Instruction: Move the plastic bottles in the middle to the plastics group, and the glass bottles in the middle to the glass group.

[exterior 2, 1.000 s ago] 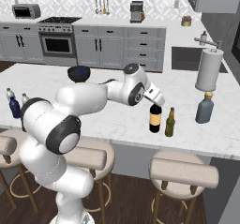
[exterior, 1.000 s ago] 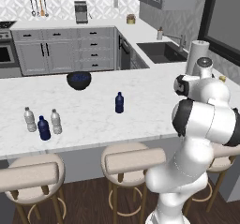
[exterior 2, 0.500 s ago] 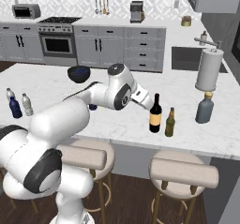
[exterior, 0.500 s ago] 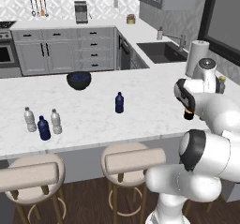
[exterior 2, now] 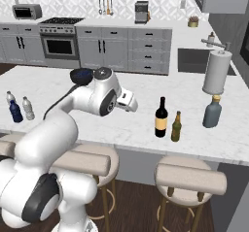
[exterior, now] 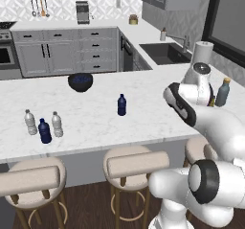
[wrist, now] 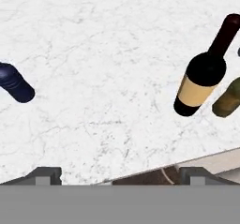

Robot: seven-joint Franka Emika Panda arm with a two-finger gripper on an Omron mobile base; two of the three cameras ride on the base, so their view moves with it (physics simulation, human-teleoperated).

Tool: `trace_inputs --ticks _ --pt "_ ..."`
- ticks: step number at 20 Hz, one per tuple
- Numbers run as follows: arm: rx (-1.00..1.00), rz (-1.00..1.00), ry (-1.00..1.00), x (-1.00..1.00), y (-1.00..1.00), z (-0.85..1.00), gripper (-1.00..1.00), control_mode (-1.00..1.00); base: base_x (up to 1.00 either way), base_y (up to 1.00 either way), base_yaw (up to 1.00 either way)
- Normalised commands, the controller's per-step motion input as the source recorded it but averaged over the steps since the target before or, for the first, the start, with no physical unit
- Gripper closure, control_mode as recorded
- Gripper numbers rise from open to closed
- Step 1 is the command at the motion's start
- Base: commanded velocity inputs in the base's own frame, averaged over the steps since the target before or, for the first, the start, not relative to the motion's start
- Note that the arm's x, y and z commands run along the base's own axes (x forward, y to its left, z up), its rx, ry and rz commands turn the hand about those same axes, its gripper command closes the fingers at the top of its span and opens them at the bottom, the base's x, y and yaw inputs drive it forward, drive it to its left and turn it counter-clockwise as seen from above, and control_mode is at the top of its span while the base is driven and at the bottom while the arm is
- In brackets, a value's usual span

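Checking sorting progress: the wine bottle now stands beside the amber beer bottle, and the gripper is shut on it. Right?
Not quite. The wine bottle does stand beside the amber beer bottle, but the gripper is open and holds nothing; the hand view shows it apart from the bottle.

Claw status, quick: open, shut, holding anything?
Claw: open, holding nothing; the wine bottle stands free on the counter.
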Motion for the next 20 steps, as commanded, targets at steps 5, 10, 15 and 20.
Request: trace_inputs --ticks 5,10,15,20 --pt "0.02 0.47 0.07 0.24 0.84 0.00 -1.00 -1.00 0.00 0.00 0.00" --pt "0.00 0.23 0.00 0.00 0.41 0.00 -1.00 -1.00 0.00 0.00 0.00" --pt "-0.04 0.02 0.08 0.00 0.14 0.02 -1.00 -1.00 0.00 0.00 0.00" --pt "-0.11 0.00 0.13 0.37 0.27 0.00 -1.00 -1.00 0.00 0.00 0.00"
